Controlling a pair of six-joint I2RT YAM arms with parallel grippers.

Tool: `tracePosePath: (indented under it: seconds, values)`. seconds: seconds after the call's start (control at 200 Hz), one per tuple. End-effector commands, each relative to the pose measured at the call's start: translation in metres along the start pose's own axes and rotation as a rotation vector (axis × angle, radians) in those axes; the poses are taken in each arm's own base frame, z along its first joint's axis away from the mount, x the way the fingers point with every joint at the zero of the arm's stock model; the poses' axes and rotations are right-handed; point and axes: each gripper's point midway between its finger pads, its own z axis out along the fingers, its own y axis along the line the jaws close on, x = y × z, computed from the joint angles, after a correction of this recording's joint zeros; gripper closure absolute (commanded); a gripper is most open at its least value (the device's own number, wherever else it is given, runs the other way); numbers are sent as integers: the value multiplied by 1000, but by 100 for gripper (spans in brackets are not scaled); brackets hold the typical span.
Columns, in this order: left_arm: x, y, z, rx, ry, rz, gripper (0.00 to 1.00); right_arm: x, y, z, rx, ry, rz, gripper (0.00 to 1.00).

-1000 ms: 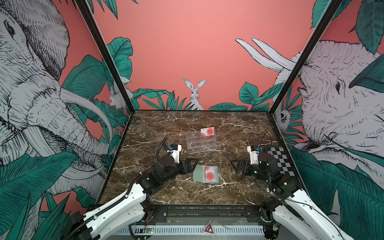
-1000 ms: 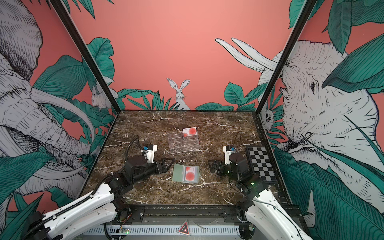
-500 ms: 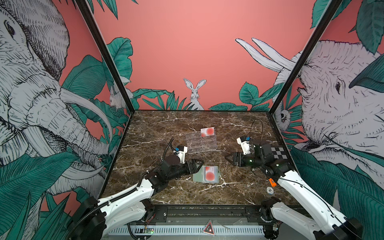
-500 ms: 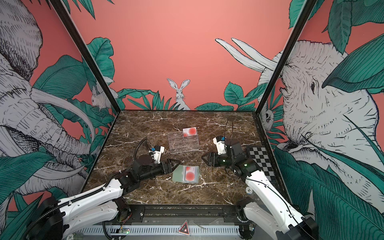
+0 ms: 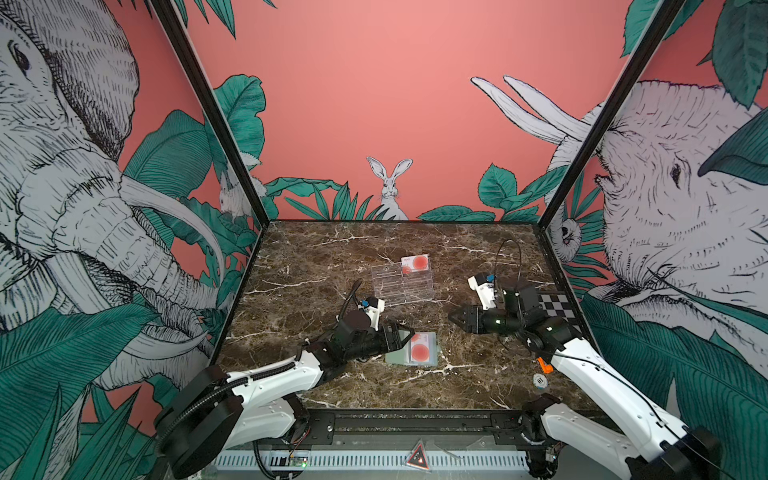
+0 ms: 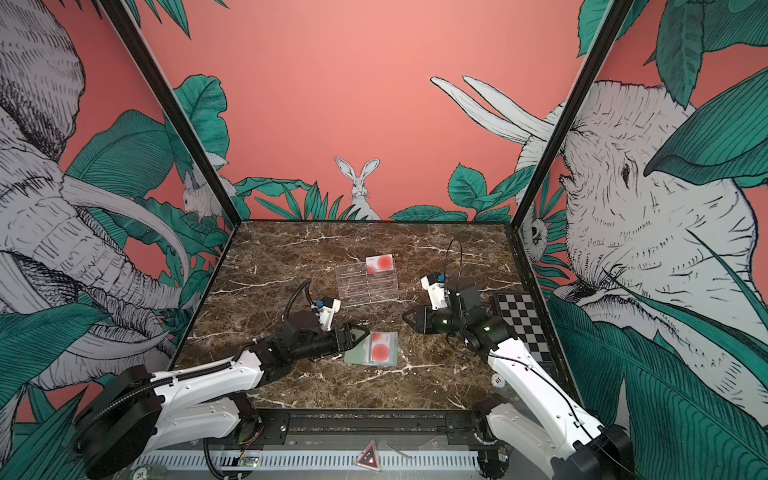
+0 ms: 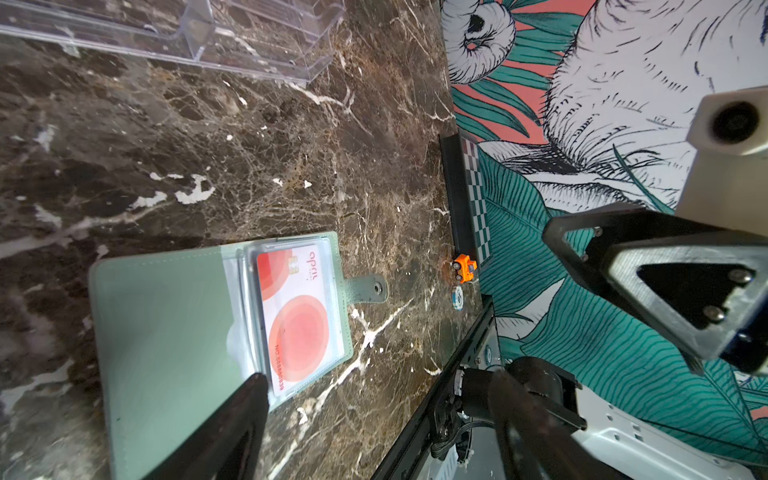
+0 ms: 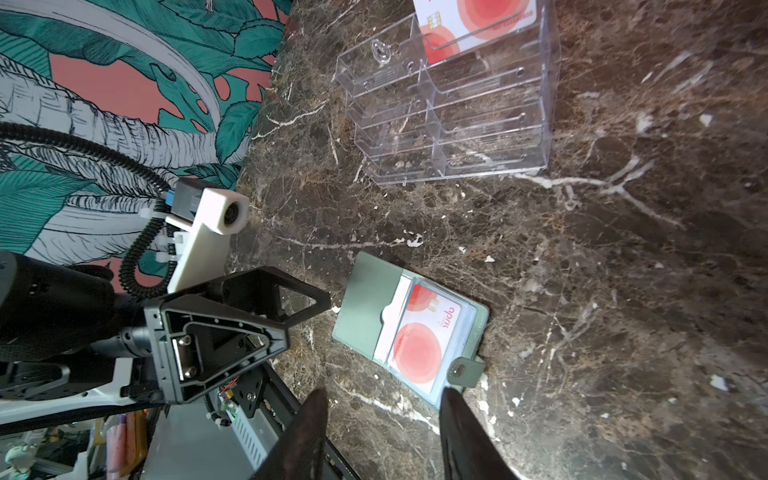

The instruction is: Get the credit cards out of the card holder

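Catches the left gripper [image 5: 405, 337] gaping and empty just left of the card holder [image 5: 397, 358], spread flat at front centre, long axis toward it, credit cards [image 5: 420, 352] sleeved in its right half (right gripper [image 5: 453, 318], part-open and empty, farther off rightward).

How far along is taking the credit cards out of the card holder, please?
Done: one card sits in the clear stand. In hand: nothing yet; the left gripper, fingers open, reaches over the open card holder; the right gripper hovers apart. Left: another card in its clear sleeve.
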Motion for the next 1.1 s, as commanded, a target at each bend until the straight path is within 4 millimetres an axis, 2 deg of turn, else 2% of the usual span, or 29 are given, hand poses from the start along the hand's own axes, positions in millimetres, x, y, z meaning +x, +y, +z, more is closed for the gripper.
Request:
tracePosePath:
  seconds: [0.0, 0.12, 0.485, 0.87, 1.095]
  values:
    - [8, 0, 5, 25, 18, -17, 17, 1, 3, 10, 4, 8, -24, 64]
    - [12, 11, 8, 2, 19, -37, 21, 9, 3, 24, 11, 39, -27, 75]
    - [18, 30, 8, -38, 7, -71, 30, 31, -2, 57, 37, 98, -6, 91]
    - [25, 31, 13, -33, 37, -72, 32, 55, -14, 89, 62, 154, 6, 96]
    - [30, 41, 23, -37, 47, -96, 35, 73, -38, 104, 120, 185, 32, 99]
